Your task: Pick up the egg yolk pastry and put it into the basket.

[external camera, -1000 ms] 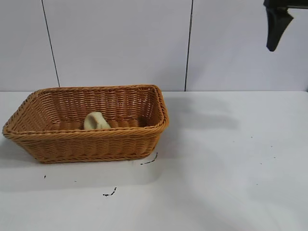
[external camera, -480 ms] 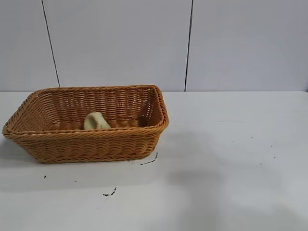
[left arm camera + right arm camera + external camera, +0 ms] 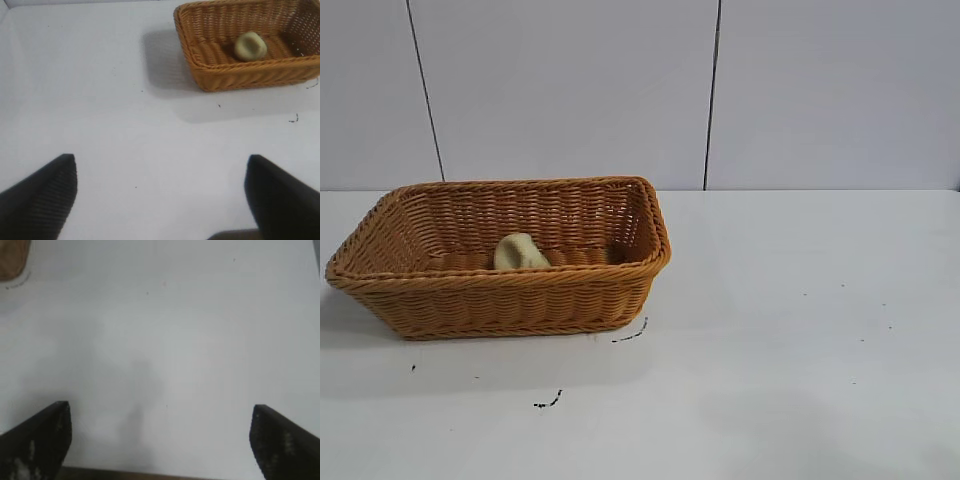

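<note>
One egg yolk pastry (image 3: pixel 519 251) sitting inside the basket (image 3: pixel 510 298), job looks done.
Left gripper (image 3: pixel 160 192) and right gripper (image 3: pixel 160 437) both hang spread wide over bare white table (image 3: pixel 790 340), holding nothing.

The right arm's dark hand, at the exterior view's top right corner a second ago, is gone; its shadow on the desk (image 3: pixel 800 330) has faded.

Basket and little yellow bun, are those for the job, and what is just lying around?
For the job:
egg yolk pastry, lying inside
basket

Just there:
white table
small black marks on it
grey panelled wall
</note>
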You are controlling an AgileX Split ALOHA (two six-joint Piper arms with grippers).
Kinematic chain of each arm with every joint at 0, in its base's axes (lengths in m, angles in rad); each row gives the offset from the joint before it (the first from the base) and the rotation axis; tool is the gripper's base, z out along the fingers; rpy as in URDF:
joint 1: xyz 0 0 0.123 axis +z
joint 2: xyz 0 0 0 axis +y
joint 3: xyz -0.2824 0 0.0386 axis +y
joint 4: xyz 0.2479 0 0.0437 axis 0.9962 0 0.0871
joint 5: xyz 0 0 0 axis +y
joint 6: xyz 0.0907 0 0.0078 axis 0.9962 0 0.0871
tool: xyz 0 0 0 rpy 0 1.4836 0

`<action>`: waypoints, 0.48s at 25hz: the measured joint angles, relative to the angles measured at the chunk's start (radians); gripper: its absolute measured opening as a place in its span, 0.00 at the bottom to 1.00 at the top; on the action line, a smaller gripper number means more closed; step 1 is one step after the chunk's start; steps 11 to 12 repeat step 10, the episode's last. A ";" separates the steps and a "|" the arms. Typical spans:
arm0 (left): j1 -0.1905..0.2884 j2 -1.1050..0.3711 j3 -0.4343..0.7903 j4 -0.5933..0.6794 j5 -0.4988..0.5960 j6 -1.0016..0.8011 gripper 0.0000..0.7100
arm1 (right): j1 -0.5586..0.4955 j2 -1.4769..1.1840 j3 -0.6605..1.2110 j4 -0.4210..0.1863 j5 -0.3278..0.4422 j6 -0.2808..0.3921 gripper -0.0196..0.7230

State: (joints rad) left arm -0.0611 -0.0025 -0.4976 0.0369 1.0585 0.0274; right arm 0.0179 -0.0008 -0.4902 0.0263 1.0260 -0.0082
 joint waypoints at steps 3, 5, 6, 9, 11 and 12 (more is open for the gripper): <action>0.000 0.000 0.000 0.000 0.000 0.000 0.98 | 0.000 -0.006 0.000 0.001 -0.001 0.017 0.96; 0.000 0.000 0.000 0.000 0.000 0.000 0.98 | 0.000 -0.006 0.000 0.002 -0.001 0.022 0.96; 0.000 0.000 0.000 0.000 0.000 0.000 0.98 | 0.000 -0.006 0.000 0.002 -0.001 0.022 0.96; 0.000 0.000 0.000 0.000 0.000 0.000 0.98 | 0.000 -0.006 0.000 0.003 -0.001 0.022 0.96; 0.000 0.000 0.000 0.000 0.000 0.000 0.98 | 0.000 -0.006 0.000 0.003 -0.001 0.022 0.96; 0.000 0.000 0.000 0.000 0.000 0.000 0.98 | 0.000 -0.006 0.000 0.003 -0.001 0.022 0.96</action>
